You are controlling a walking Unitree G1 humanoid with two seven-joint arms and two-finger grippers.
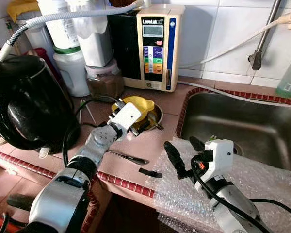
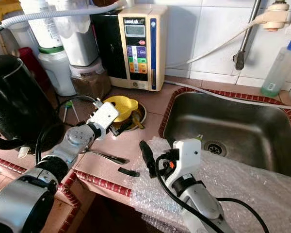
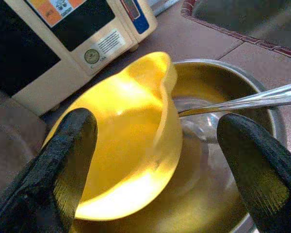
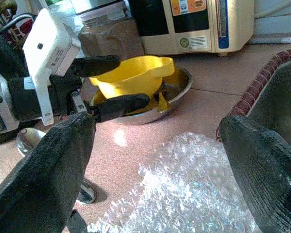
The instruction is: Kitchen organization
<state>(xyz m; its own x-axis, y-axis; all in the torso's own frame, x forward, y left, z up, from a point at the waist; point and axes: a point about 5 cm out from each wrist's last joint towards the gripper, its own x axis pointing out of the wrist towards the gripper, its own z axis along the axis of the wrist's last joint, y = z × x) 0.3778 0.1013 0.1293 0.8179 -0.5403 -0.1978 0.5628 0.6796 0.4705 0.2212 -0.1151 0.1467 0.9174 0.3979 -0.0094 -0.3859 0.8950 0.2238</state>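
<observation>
Left gripper: fingers spread wide, straddling the yellow cup in the steel bowl on the counter. Right gripper: fingers wide apart, holding nothing, above bubble wrap.

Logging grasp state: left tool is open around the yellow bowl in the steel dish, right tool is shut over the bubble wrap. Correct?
Not quite. The right tool is open, not shut; the right wrist view shows its fingers wide apart above the bubble wrap. The left tool is indeed open around the yellow bowl in the steel dish.
</observation>
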